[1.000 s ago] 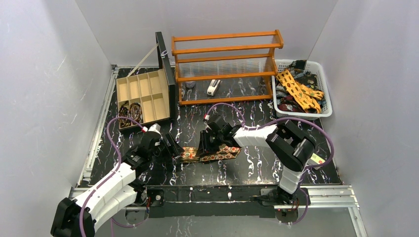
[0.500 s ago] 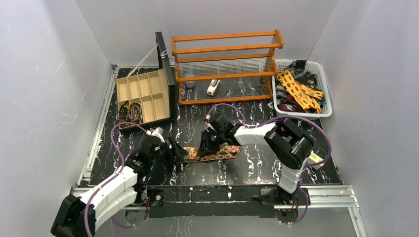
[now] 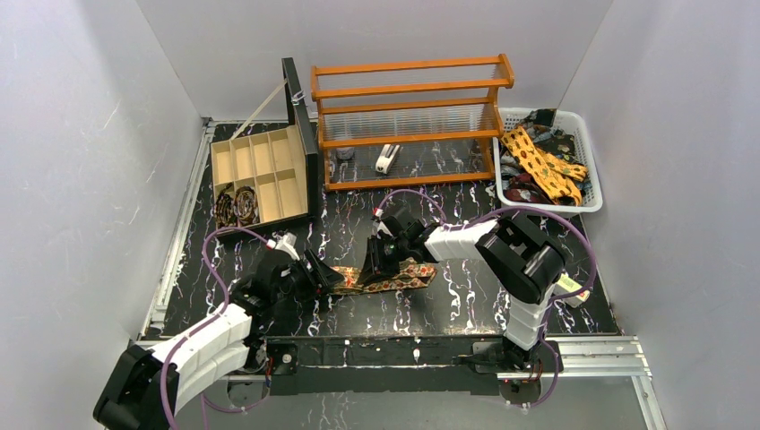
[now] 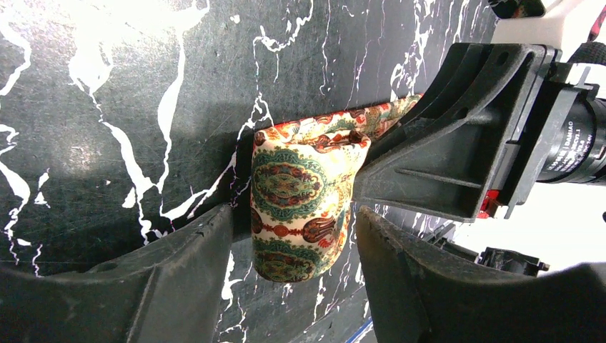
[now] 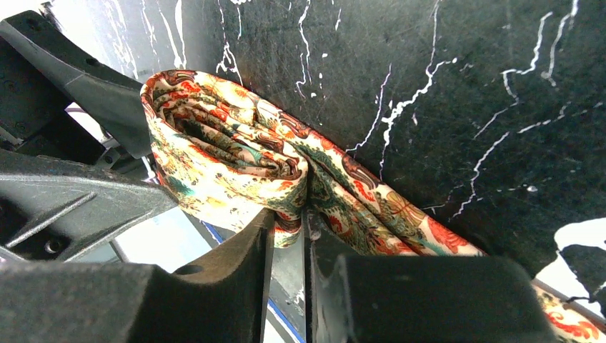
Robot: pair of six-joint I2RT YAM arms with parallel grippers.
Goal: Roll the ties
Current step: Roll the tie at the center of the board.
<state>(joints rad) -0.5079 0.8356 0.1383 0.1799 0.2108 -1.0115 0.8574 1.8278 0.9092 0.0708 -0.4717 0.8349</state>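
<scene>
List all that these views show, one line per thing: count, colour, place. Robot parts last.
table: one, black with white veins, under everything
tie: one, cream, red and green pattern, table centre, partly rolled
box: one, tan compartments, black lid open, far left
coils: two, it seems, dark, in the box's near-left compartment
rack: one, orange wood, far centre
white item: one, white, under the rack
basket: one, white, far right
loose ties: several, yellow and dark, heaped in the basket
left claw: black, open, astride the tie's rolled end
right claw: black, shut on the tie beside the roll
</scene>
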